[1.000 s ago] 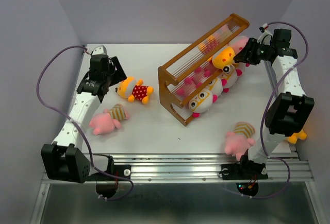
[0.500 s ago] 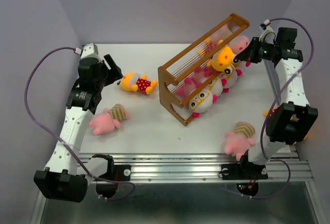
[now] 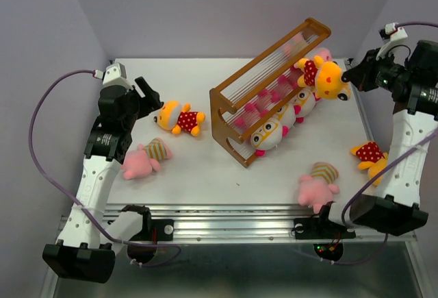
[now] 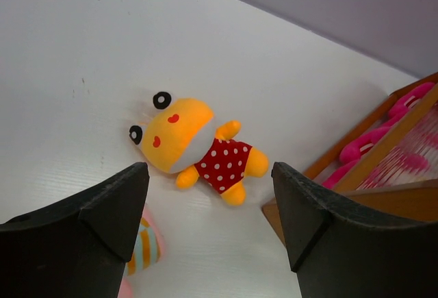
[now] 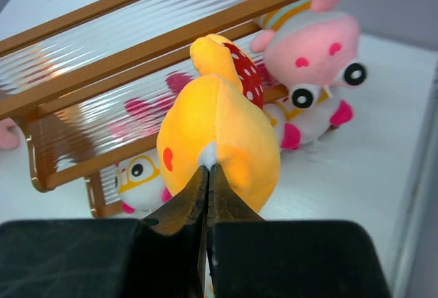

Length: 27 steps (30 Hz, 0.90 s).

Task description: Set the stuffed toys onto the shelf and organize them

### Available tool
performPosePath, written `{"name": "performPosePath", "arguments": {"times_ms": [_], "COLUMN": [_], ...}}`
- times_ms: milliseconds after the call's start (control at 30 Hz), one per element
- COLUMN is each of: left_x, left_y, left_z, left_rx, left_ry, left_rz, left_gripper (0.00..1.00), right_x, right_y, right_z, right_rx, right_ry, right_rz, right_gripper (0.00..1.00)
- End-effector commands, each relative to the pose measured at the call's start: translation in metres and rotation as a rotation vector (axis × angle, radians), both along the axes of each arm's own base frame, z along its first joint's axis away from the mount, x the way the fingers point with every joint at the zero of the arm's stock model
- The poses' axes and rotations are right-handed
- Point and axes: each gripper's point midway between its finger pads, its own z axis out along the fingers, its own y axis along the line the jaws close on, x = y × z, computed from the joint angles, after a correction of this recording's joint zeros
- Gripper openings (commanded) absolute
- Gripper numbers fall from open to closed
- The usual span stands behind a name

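Pinching a fold of plush on the face of 1 yellow-orange polka-dot toy [image 3: 327, 79], your right gripper [image 3: 346, 77] shows fingers closed flat together in the right wrist view, toy clamped at the tips. That toy is off the table, in the air just beside the far right end of the shelf [image 3: 226, 123], above the toys bunched there.

Shelf sits diagonally mid-table, near end toward you, far end up right. Along its right side: a white-faced toy with orange glasses [image 3: 267, 133] at the near end, more pink and white ones behind it, a pink toy with big eyes [image 5: 315, 51] at the far end. Can't tell which tier each one is on.

Your left gripper [image 3: 149, 99] is spread wide, nothing between the fingers, hovering by a 2nd yellow polka-dot toy [image 3: 179, 118], which lies flat on the table left of the shelf, not touched.

Loose on the table: 1 pink striped toy [image 3: 145, 159] near your left arm, 1 pink striped toy at the front [image 3: 318, 185] near the right base, and a 3rd yellow polka-dot toy [image 3: 370, 156] at the right edge beside the right arm.
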Motion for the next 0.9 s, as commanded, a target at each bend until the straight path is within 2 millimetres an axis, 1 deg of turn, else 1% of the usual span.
{"name": "performPosePath", "arguments": {"times_ms": [0, 33, 100, 133, 233, 267, 333, 367, 400, 433, 467, 500, 533, 567, 600, 633, 700, 733, 767, 800, 833, 867], "left_x": [0.001, 0.001, 0.001, 0.001, 0.0, 0.0, -0.001, -0.001, -0.001, -0.002, -0.002, -0.003, -0.002, -0.003, -0.003, -0.002, -0.003, -0.004, -0.004, -0.006, -0.008, -0.011], "left_y": [0.006, 0.007, 0.008, 0.009, 0.009, 0.009, 0.009, 0.009, 0.009, 0.009, 0.01, 0.009, 0.009, 0.008, 0.008, 0.005, 0.001, -0.001, -0.005, -0.012, -0.016, -0.022], "left_z": [0.022, 0.024, 0.026, 0.027, 0.024, 0.024, 0.022, 0.02, 0.019, 0.018, 0.017, 0.015, 0.014, 0.012, 0.011, 0.011, 0.012, 0.015, 0.018, 0.022, 0.028, 0.037], "left_rx": [0.022, 0.031, 0.036, 0.039, 0.044, 0.045, 0.049, 0.057, 0.062, 0.065, 0.068, 0.071, 0.074, 0.073, 0.075, 0.074, 0.072, 0.072, 0.066, 0.056, 0.056, 0.055], "left_ry": [-0.097, -0.102, -0.108, -0.116, -0.119, -0.124, -0.122, -0.118, -0.116, -0.113, -0.115, -0.114, -0.112, -0.111, -0.109, -0.112, -0.119, -0.133, -0.147, -0.158, -0.179, -0.21], "left_rz": [0.014, 0.018, 0.018, 0.021, 0.018, 0.017, 0.015, 0.013, 0.011, 0.01, 0.01, 0.004, 0.001, -0.002, -0.007, -0.022, -0.045, -0.061, -0.08, -0.12, -0.146, -0.189], "left_gripper": [0.84, 0.84, 0.84, 0.83, 0.84, 0.84, 0.84, 0.84, 0.84, 0.84, 0.84, 0.84, 0.84, 0.85, 0.85, 0.85, 0.85, 0.85, 0.85, 0.85, 0.86, 0.87], "right_x": [-0.024, -0.027, -0.028, -0.03, -0.037, -0.041, -0.046, -0.047, -0.05, -0.055, -0.057, -0.059, -0.061, -0.061, -0.063, -0.062, -0.064, -0.066, -0.067, -0.08, -0.088, -0.095], "right_y": [-0.019, -0.033, -0.051, -0.067, -0.085, -0.09, -0.097, -0.1, -0.105, -0.106, -0.109, -0.107, -0.106, -0.104, -0.101, -0.095, -0.087, -0.082, -0.066, -0.054, -0.044, -0.026], "right_z": [0.052, 0.057, 0.053, 0.043, 0.022, 0.008, -0.007, -0.022, -0.033, -0.049, -0.058, -0.075, -0.083, -0.088, -0.091, -0.089, -0.088, -0.084, -0.085, -0.095, -0.102, -0.113], "right_rx": [-0.183, -0.226, -0.268, -0.307, -0.372, -0.387, -0.423, -0.432, -0.44, -0.462, -0.459, -0.465, -0.465, -0.46, -0.459, -0.457, -0.451, -0.477, -0.458, -0.445, -0.432, -0.429], "right_ry": [-0.186, -0.193, -0.172, -0.14, -0.088, -0.049, -0.004, 0.041, 0.078, 0.14, 0.177, 0.222, 0.249, 0.265, 0.284, 0.273, 0.273, 0.253, 0.232, 0.27, 0.285, 0.26], "right_rz": [-0.122, -0.208, -0.306, -0.382, -0.447, -0.468, -0.492, -0.495, -0.501, -0.485, -0.486, -0.45, -0.44, -0.421, -0.396, -0.352, -0.296, -0.237, -0.134, -0.056, 0.017, 0.185], "right_gripper": [0.0, 0.01, 0.01, 0.01, 0.01, 0.01, 0.01, 0.01, 0.01, 0.01, 0.01, 0.01, 0.05, 0.27, 0.46, 0.61, 0.68, 0.71, 0.75, 0.76, 0.77, 0.77]}}
